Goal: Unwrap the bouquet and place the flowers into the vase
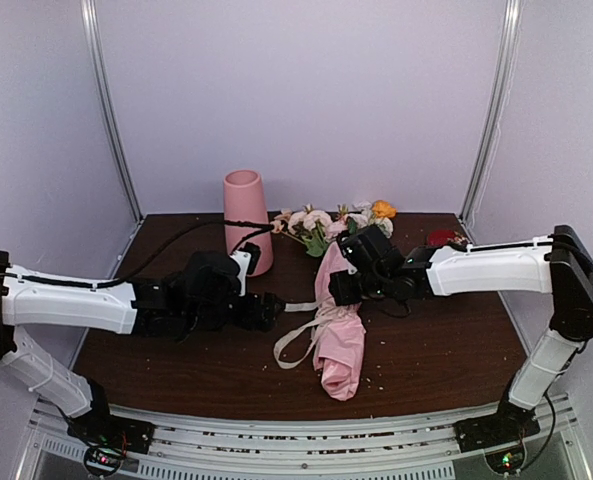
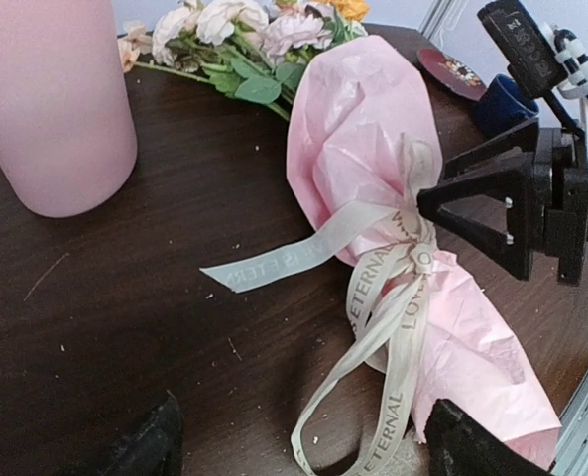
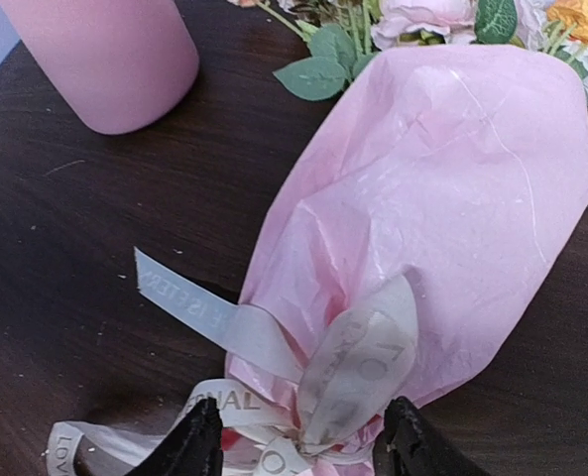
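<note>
Right wrist cam: my right gripper has its black fingers partly apart, straddling the knot of the cream ribbon. One ribbon loop stands up between them, and I don't see them squeezing it.

Left wrist cam: the left gripper is spread wide and holds nothing, with the ribbon tails trailing on the table between its fingertips.

The ribbon is satiny and printed with "ETERNAL LOVE". The bouquet lies flat mid-table in crinkly, matte pale pink paper, still tied. Its flowers are pink, white and orange with green leaves, and they poke out toward the back. The vase is a plain matte pink tapered cylinder, upright at the back, just left of the blooms. The tabletop is dark woodgrain with crumbs on it.
</note>
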Robot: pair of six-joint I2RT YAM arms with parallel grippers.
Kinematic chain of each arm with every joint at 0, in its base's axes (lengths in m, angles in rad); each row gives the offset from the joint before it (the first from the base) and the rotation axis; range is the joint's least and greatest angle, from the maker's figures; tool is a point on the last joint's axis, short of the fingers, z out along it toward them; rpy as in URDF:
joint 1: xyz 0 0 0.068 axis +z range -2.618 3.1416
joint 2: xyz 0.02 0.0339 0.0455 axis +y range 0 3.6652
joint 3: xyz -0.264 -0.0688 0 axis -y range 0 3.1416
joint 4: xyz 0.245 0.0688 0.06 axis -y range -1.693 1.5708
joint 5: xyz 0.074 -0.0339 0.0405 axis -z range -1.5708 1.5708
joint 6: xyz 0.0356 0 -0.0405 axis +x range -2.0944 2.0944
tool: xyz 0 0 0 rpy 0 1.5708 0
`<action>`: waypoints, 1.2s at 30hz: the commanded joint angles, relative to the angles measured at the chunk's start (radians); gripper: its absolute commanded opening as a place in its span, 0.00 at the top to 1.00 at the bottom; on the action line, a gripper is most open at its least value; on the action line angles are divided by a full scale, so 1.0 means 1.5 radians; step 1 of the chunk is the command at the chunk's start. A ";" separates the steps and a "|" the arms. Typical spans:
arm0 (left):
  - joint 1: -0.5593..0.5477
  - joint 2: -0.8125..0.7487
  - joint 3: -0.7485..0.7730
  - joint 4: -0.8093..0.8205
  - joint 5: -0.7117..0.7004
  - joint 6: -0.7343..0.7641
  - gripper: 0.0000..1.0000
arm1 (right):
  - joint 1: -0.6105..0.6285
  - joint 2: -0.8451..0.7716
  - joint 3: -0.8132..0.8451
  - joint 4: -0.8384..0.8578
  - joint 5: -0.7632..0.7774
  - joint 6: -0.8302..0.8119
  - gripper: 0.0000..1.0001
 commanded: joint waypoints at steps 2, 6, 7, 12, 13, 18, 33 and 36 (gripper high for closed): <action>0.037 0.039 0.009 0.028 0.044 -0.063 0.16 | -0.002 -0.006 0.001 -0.001 0.086 0.021 0.46; 0.098 0.092 0.005 0.078 0.123 -0.111 0.22 | 0.000 -0.036 -0.044 0.052 0.054 0.030 0.47; 0.103 0.112 0.016 0.080 0.131 -0.120 0.24 | 0.001 -0.046 -0.058 0.066 0.047 0.035 0.47; 0.106 0.221 0.106 0.059 0.150 -0.157 0.25 | 0.019 -0.097 -0.130 0.112 0.030 0.054 0.45; 0.106 0.241 0.123 0.055 0.155 -0.167 0.25 | 0.021 -0.105 -0.139 0.113 0.032 0.054 0.44; 0.108 0.327 0.183 0.071 0.190 -0.231 0.25 | 0.022 -0.142 -0.163 0.097 0.045 0.055 0.41; 0.112 0.454 0.294 0.098 0.232 -0.337 0.20 | 0.026 -0.192 -0.255 0.156 -0.002 0.087 0.33; 0.112 0.474 0.313 0.098 0.227 -0.350 0.20 | 0.026 -0.193 -0.253 0.158 -0.002 0.084 0.32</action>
